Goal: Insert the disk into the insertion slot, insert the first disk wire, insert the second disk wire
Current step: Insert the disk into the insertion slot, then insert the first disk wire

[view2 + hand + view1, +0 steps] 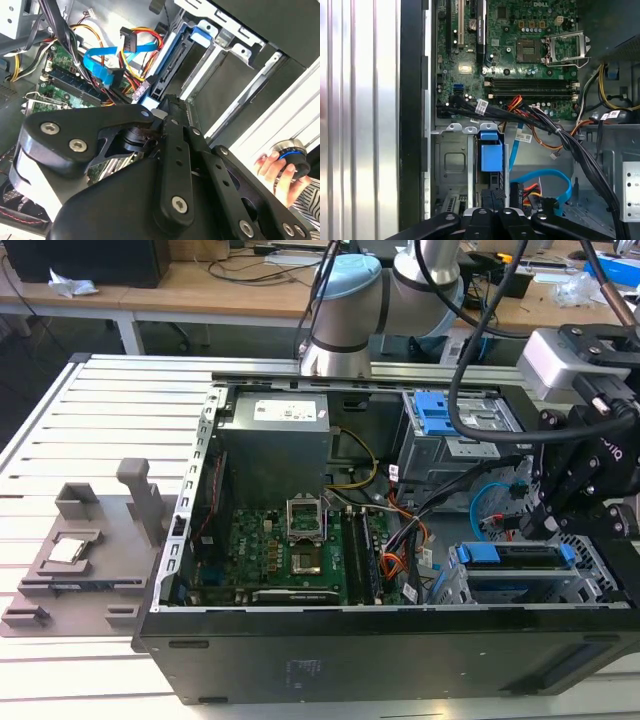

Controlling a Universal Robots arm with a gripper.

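The disk point(515, 562), silver in a bright blue carrier, sits in the insertion slot point(455, 585), the low silver cage at the case's front corner on the exterior view's right. My gripper point(548, 530) hangs directly over it and is shut on nothing. In the first wrist view the disk point(490, 155) shows edge-on with its blue tab, standing in the cage point(452, 160), with the gripper point(492, 200) shut empty at its near end. In the second wrist view the disk point(167, 62) runs away from the gripper point(157, 107) into the cage point(235, 50).
A blue flat cable point(545, 177) and a red-yellow-black wire plug point(530, 192) lie loose beside the cage. A thick black cable bundle point(560, 137) crosses above. A taller cage with a blue latch point(440, 415) stands behind. A person's hand point(280, 170) holds a round knob outside the case.
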